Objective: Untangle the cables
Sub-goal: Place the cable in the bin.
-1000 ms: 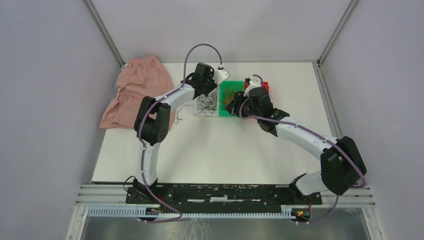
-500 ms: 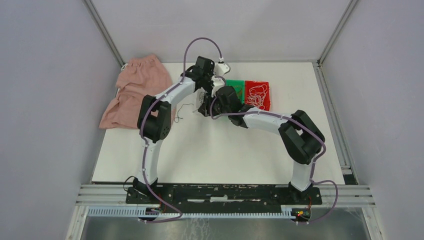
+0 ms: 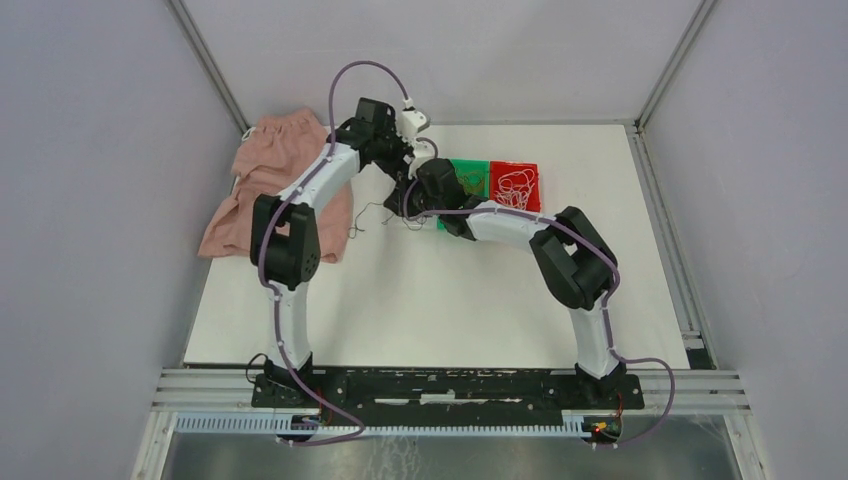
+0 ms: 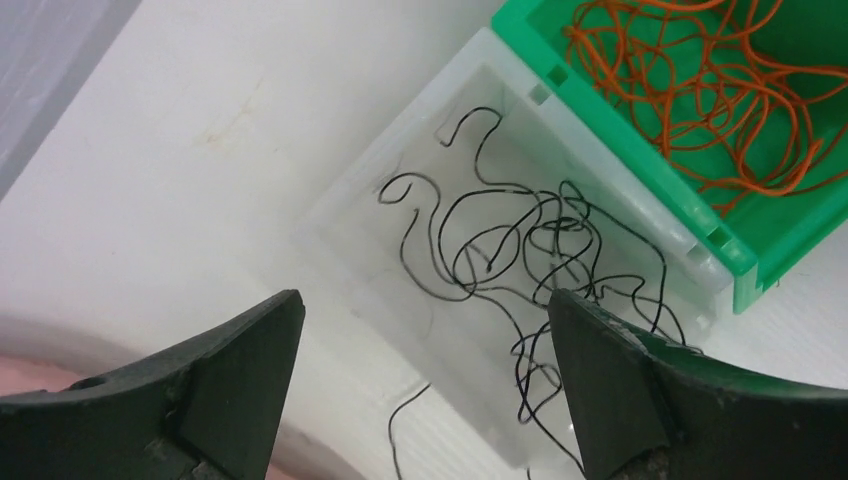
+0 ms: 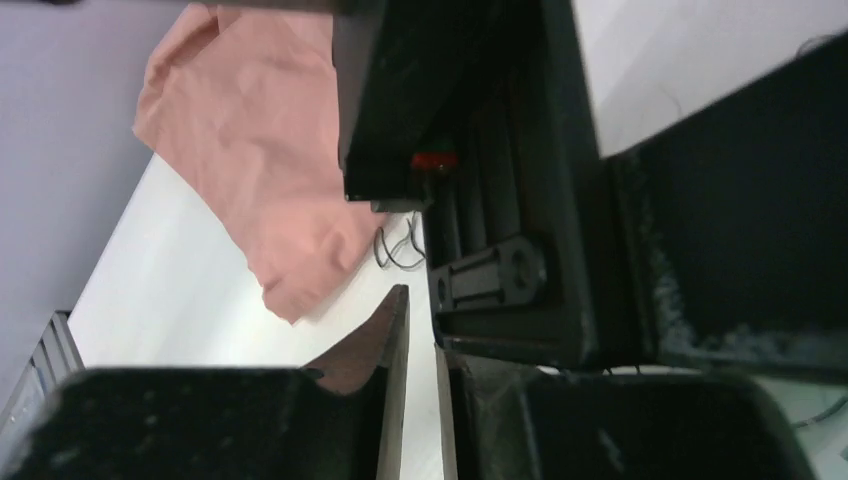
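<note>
Top cam overhead, L wrist close over clear bin [image 4: 350,240], R wrist prob. sideways

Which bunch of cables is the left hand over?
The black cables, in the clear bin, right under the open left hand; the orange cables lie in the green bin beside it.

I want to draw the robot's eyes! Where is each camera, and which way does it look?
Top external: high behind the robot, looking down on the white table; the left arm and right arm show whole.
Left wrist: on the left arm, looking down through the open left gripper at thin black cables in a clear plastic bin.
Right wrist: on the right arm, low, facing sideways past the right gripper toward the crumpled pink cloth.
Shared: top and right wrist both see that cloth.
</note>
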Controlling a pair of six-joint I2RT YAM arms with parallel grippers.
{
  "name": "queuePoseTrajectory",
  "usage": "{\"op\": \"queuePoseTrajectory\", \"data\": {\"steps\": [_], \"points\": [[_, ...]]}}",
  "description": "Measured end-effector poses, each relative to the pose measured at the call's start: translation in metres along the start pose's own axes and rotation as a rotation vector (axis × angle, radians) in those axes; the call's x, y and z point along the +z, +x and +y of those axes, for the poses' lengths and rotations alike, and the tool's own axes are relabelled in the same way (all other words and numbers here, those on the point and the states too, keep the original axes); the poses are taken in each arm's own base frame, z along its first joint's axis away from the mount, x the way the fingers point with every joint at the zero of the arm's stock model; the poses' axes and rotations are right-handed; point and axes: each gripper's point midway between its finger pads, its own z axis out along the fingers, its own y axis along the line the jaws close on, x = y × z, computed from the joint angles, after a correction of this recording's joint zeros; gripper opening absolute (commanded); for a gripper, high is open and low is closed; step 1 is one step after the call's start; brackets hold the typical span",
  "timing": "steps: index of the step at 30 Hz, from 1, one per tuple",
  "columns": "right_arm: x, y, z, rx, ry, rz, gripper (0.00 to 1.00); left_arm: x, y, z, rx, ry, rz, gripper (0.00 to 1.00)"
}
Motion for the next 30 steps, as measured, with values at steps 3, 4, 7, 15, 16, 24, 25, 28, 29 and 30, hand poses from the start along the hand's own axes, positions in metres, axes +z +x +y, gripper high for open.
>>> {"op": "queuePoseTrajectory", "data": {"steps": [3, 4, 7, 15, 16, 24, 25, 28, 29, 30], "points": [[0.007, -0.013, 0.016, -0.036, -0.042, -0.017, 0.11, -0.023, 0.007, 0.016, -0.034, -0.027, 0.001, 0.99], [0.009, -0.018, 0.024, -0.047, -0.054, -0.019, 0.1, -0.032, 0.01, 0.021, -0.042, -0.035, 0.003, 0.99], [0.011, -0.019, 0.021, -0.012, -0.013, -0.016, 0.08, -0.065, 0.024, 0.024, -0.063, -0.008, 0.001, 0.99], [0.01, -0.005, -0.093, 0.119, 0.255, 0.018, 0.11, -0.129, 0.01, -0.004, -0.072, 0.081, -0.115, 0.99], [0.009, -0.004, -0.099, 0.126, 0.268, 0.019, 0.11, -0.128, 0.004, -0.006, -0.083, 0.088, -0.136, 0.99], [0.007, -0.002, -0.101, 0.136, 0.285, 0.037, 0.1, -0.119, 0.017, -0.014, -0.036, 0.132, -0.132, 0.99], [0.007, -0.004, -0.1, 0.134, 0.282, 0.036, 0.1, -0.118, 0.026, -0.015, -0.014, 0.141, -0.111, 0.97], [0.008, -0.01, -0.095, 0.125, 0.276, 0.032, 0.09, -0.108, 0.065, -0.025, 0.04, 0.188, -0.033, 0.9], [0.009, -0.012, -0.094, 0.121, 0.275, 0.031, 0.08, -0.104, 0.075, -0.028, 0.05, 0.2, -0.011, 0.88], [0.009, -0.013, -0.094, 0.115, 0.275, 0.032, 0.08, -0.099, 0.088, -0.03, 0.061, 0.212, 0.019, 0.87]]}}
